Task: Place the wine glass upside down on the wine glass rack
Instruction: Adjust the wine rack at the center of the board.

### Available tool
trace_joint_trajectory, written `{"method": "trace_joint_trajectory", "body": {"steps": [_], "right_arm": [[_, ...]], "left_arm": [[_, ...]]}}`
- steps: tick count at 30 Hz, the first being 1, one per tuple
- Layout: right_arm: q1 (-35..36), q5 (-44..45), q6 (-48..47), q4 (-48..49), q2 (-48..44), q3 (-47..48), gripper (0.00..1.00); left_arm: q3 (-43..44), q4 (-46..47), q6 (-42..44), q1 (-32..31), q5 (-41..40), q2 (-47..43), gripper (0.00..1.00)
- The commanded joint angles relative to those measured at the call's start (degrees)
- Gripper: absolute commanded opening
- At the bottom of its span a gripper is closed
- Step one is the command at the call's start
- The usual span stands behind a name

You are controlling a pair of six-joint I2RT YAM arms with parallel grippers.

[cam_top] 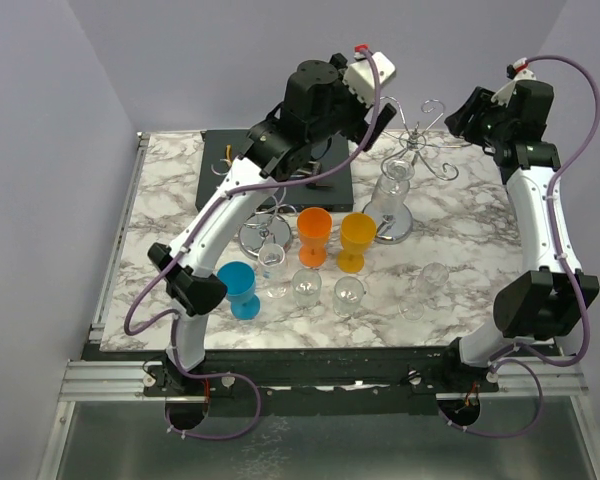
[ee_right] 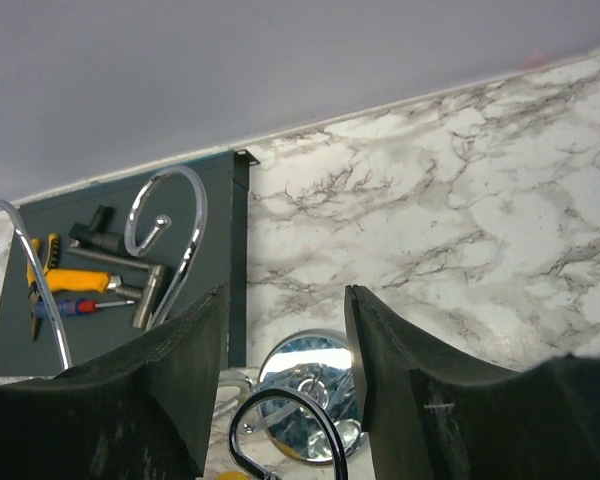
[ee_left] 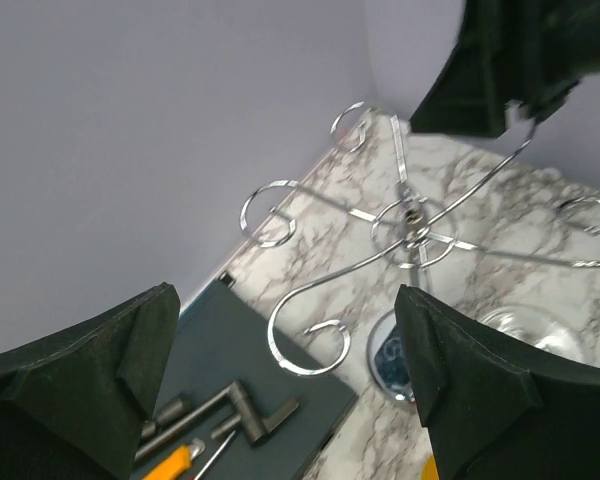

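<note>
The left hand [ee_left: 285, 300] to the left of the wine glass rack's [cam_top: 392, 222] wire top and the right hand [ee_right: 285, 295] to its right both hover released and empty, while one clear wine glass hangs upside down on the rack and the others stand on the table [cam_top: 480, 230], nearer the front.

We see a white marbled table [cam_top: 480, 230] carrying a dark grey mat [cam_top: 335, 195] at its far left, with the chrome wine glass rack [cam_top: 388, 215] standing just right of it. Nearer us stand an orange cup [cam_top: 315, 235], a yellow cup [cam_top: 357, 240] just beside it and a blue cup [cam_top: 240, 288] further left. Several clear wine glasses [cam_top: 307, 286] stand upright along the front.
</note>
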Motion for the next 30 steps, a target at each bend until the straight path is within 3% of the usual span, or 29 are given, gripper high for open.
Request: {"method": "trace_joint_trajectory", "body": {"steps": [1,13,19,25,30], "right_arm": [[-0.2,-1.65,-0.14,0.76,-1.95,-2.61,0.55],[-0.19,-1.93,-0.65,1.13,-1.82,-3.83,0.53],[-0.17,-2.51,-0.22,1.18,-3.18,-4.99,0.42],[-0.15,-2.31,0.48,1.66,-6.41,-7.48,0.31],[-0.2,-2.04,0.96,1.57,-8.7,-8.74,0.27]], "left_arm": [[7.9,-0.84,-2.26,-5.1,4.43,4.9,0.99],[12.61,1.14,-5.17,-8.66,0.09,12.6,0.97],[13.04,4.67,-6.43,-8.65,-4.68,14.41,0.93],[13.06,6.12,-7.7,-8.35,-4.32,15.21,0.81],[12.93,6.19,-8.06,-7.91,-3.75,15.7,0.75]]}}
